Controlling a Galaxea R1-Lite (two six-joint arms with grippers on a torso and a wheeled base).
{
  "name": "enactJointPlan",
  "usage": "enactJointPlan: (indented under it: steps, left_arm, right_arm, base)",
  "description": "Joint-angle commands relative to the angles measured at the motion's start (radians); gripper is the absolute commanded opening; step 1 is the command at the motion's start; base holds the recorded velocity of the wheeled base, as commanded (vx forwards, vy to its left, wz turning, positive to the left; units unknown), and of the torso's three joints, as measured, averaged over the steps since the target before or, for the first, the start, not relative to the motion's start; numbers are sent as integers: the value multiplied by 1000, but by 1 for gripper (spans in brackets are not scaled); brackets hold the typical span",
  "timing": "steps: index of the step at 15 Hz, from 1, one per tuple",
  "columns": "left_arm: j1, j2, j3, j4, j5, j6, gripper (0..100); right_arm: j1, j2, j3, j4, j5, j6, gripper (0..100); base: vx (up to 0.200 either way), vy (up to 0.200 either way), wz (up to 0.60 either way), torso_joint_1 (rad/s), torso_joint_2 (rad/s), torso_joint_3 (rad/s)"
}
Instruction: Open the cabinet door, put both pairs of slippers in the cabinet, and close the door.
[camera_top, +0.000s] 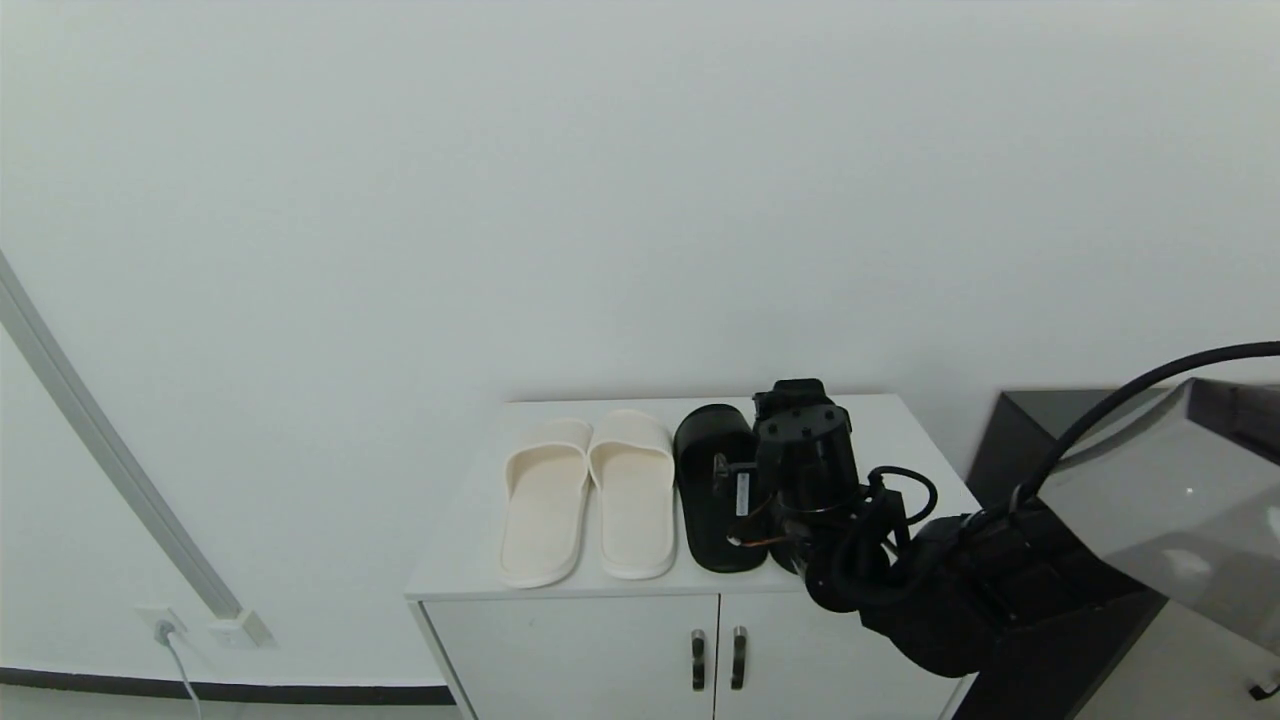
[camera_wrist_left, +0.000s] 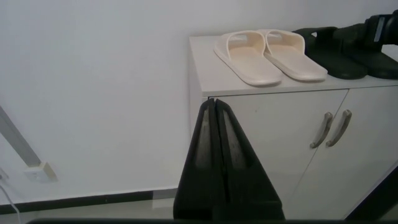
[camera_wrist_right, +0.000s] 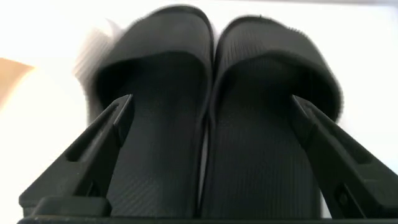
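The right gripper (camera_wrist_right: 211, 99) is wide open over the black slippers (camera_top: 712, 490), gripping nothing, on top of the closed cabinet (camera_top: 560, 640), right of the white slippers (camera_top: 590, 500); the left gripper (camera_wrist_left: 215, 102) is closed tight and empty.

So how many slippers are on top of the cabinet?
4. Two cream slippers lie side by side on the left part of the cabinet top. Two black slippers lie beside them on the right, between the open right gripper fingers. None seems hidden.
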Motion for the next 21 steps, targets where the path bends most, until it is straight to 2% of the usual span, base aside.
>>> enactJointPlan:
  steps: [1,12,14,15,21]
  left_arm:
    - [1,0,0,0,0,0,0]
    - [1,1,0,0,0,-2,0]
    - [1,0,0,0,0,-2,0]
    - [1,1,0,0,0,-2,0]
    - [1,0,0,0,0,-2,0]
  right_arm:
    - [-34,69,-41,-1,11,-1,100]
    - [-83,250,-308,16,24,-56,100]
    - [-89,262,-316,16,24,-59,100]
    - [-91,262,-319,16,24,-58,0]
    - [-96,251,-310,13,13,-58,0]
  base:
    - [0,0,0,0,0,0]
    - [0,0,0,0,0,0]
    - [0,0,0,0,0,0]
    - [0,0,0,0,0,0]
    - [0,0,0,0,0,0]
